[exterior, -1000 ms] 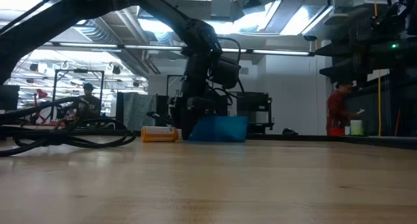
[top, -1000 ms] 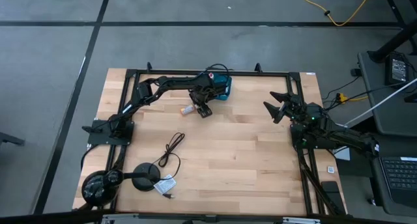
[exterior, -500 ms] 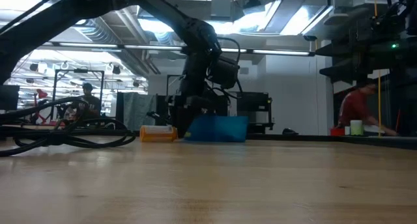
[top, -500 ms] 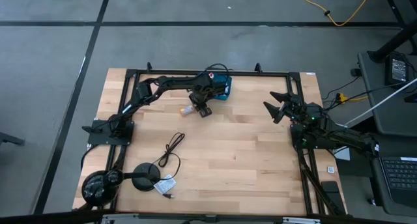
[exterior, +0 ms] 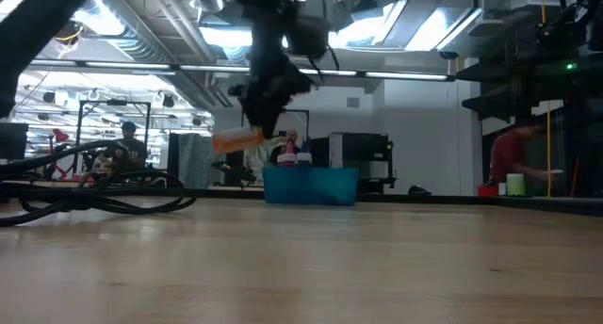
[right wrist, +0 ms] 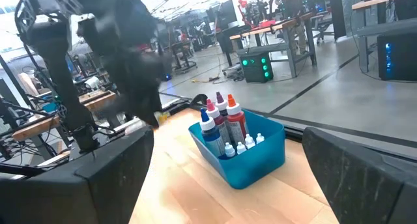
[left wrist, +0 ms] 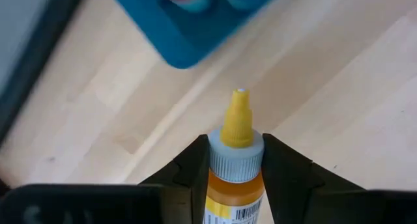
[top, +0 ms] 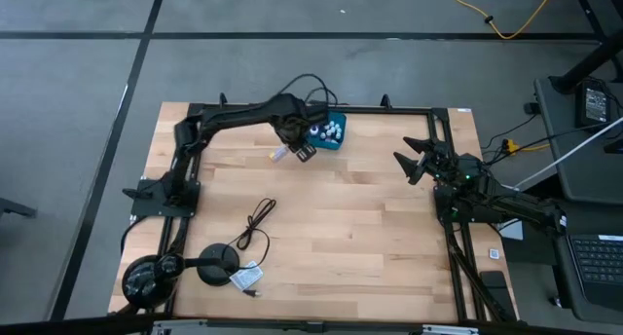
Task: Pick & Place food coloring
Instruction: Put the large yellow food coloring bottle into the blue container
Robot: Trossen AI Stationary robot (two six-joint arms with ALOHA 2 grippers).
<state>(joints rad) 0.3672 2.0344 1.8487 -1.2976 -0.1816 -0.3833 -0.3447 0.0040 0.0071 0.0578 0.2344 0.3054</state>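
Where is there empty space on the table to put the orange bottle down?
The big bare patch is the wood between the black cable and the right gripper, which waits open at the table's right edge. It is crowded at the back, where the left gripper holds the orange bottle in the air beside the teal tray, already packed with bottles.

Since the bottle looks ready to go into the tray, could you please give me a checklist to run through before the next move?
1. Left end effector shut on orange bottle: ok.
2. Bottle clear of table: ok.
3. Bottle over tray: not ok, it hangs beside it.
4. Free room in tray among bottles: cannot tell.
5. Right end effector open, away from tray: ok.
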